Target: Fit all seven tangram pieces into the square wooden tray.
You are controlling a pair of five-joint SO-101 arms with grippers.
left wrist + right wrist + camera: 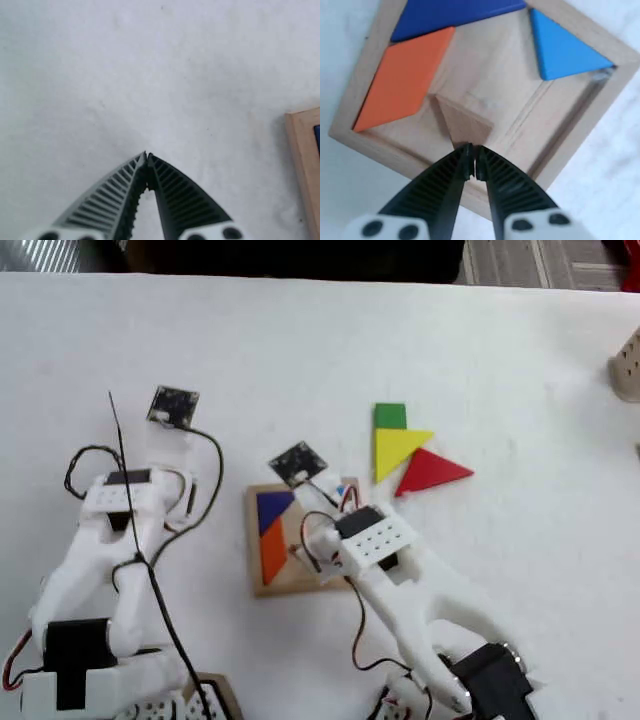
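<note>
The square wooden tray [300,586] lies at the table's middle, under the right arm [375,536]. In the right wrist view the tray [570,145] holds a dark blue triangle [455,12], an orange parallelogram [402,75], a light blue triangle [560,47] and a plain wood-coloured triangle [462,122]. My right gripper [472,162] is shut, its tips at that wood triangle's near corner. A green square [390,416], a yellow triangle [398,447] and a red triangle [432,472] lie on the table beyond the tray. My left gripper [146,159] is shut over bare table, with the tray's edge [300,160] off to one side.
A perforated wooden block [627,365] stands at the right table edge. Another wooden piece [218,692] lies by the left arm's base. Black cables [150,570] trail over the left arm. White table stretches far back and left.
</note>
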